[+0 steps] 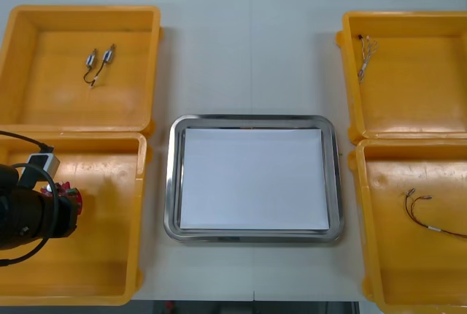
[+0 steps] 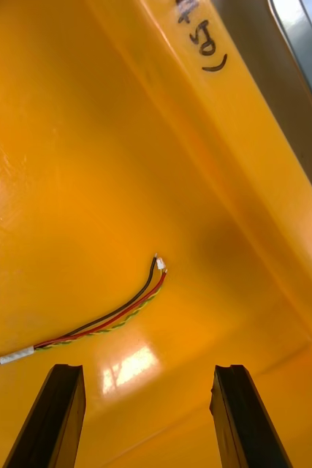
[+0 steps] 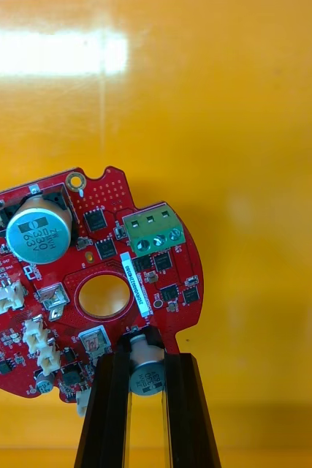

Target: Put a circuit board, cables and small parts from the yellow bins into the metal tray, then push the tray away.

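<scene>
You are holding the round red circuit board [image 3: 71,281] near its edge. The left gripper [image 3: 147,362] is clenched on it, and its black fingers [image 3: 112,409] are pinching a small silver capacitor [image 3: 147,376] near the rim. The rest of the board is standing out beyond the fingertips. It is hanging over the floor of the near yellow plastic bin on your left [image 1: 109,255], close to that bin's middle. It is not touching the floor.

The grip is narrow and off-centre, so I judge the board could swing or slip. Be lifting slowly and straight up until the board is clearing the bin's inner wall, then be carrying it across towards the shiny metal tray with the white inside [image 1: 175,182], which is lying between the bins and holding nothing yet. Be lowering it flat and low over the white surface before letting go, so the components are not taking a knock.

Your right gripper [image 2: 148,373] is moving with its fingers spread inside the near yellow bin on your right [image 2: 90,146], just short of the red, yellow and black cable [image 2: 104,322].
</scene>
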You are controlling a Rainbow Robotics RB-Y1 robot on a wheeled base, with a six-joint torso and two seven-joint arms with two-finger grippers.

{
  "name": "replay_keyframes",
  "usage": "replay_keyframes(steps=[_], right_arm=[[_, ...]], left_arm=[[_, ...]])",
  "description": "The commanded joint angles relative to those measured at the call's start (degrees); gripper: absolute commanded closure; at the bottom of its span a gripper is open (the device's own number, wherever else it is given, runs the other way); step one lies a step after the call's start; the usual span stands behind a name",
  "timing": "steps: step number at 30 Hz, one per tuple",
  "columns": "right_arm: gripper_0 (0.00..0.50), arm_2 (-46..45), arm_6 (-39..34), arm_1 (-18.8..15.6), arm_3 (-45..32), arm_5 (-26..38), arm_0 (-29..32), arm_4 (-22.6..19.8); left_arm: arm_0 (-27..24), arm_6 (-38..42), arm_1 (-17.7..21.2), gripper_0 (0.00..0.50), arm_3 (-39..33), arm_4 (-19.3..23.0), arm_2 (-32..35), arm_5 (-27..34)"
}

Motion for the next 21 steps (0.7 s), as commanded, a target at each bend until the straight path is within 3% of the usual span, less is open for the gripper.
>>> replay_keyframes(steps=[1, 5, 16, 21], right_arm=[[0.000, -2.89, 1.80, -3.96, -2.24, 3.84, -3.00, -1.30], [0.000, -2.54, 4.00, -6.25, -3.83, 6.39, -4.50, -2.27], [0.000, 1.15, 21.75, -11.34, -3.91, 7.71, -7.92, -9.74], [0.000, 5.02, 30.46, -12.49, -3.91, 6.91, -9.59, -10.62]], left_arm=[[1.56, 1.02, 2.23, 0.500, 1.08, 0.48, 1.53, -0.76], [1.82, 0.93, 2.23, 0.500, 1.61, 0.48, 1.53, -1.03], [2.52, 0.05, 2.23, 0.500, 4.95, 1.36, 1.53, -4.45], [2.52, 0.05, 2.23, 0.500, 4.86, 1.62, 1.44, -4.45]])
